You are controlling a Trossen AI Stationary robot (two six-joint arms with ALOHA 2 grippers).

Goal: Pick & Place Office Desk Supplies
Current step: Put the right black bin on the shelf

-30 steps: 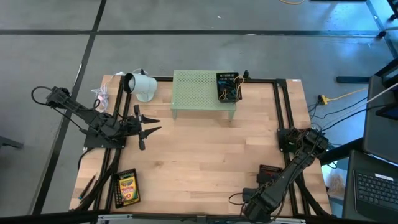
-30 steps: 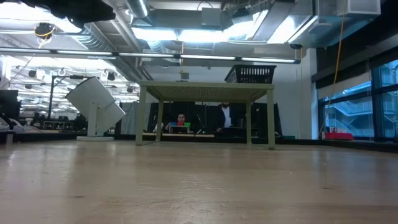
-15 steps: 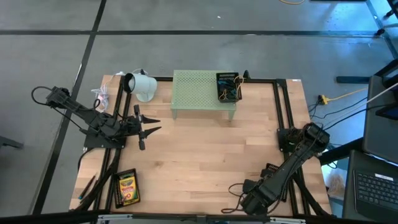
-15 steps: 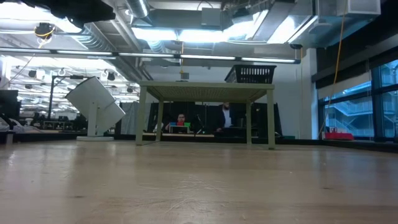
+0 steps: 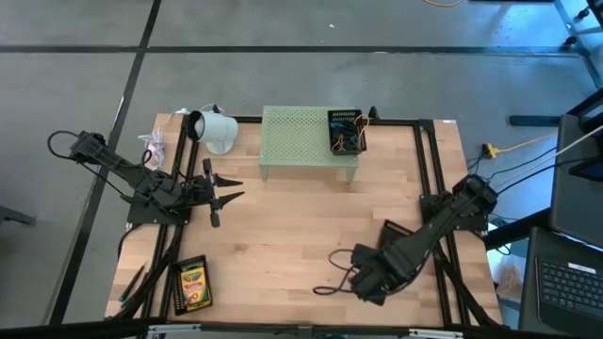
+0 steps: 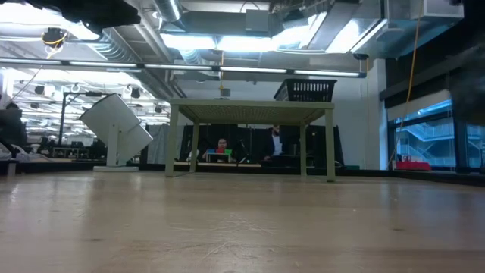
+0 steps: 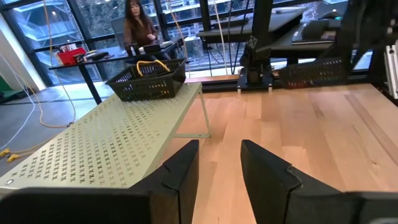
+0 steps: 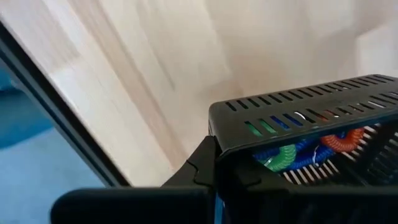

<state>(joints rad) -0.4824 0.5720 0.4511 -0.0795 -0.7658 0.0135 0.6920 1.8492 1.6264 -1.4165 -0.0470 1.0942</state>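
Well toward the table's near edge from the pale green stand, right gripper is pinched tight on the rim of a black slotted basket; green, blue and orange rubber-band coils lie inside; left of the stand, left gripper hangs half-spread, empty; crayon box sits far off at the near-left corner; I note a second basket on the stand's right end.

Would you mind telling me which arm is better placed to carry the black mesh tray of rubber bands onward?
The right gripper: it is already shut on the black mesh tray. The left gripper waits across the table, holding nothing.
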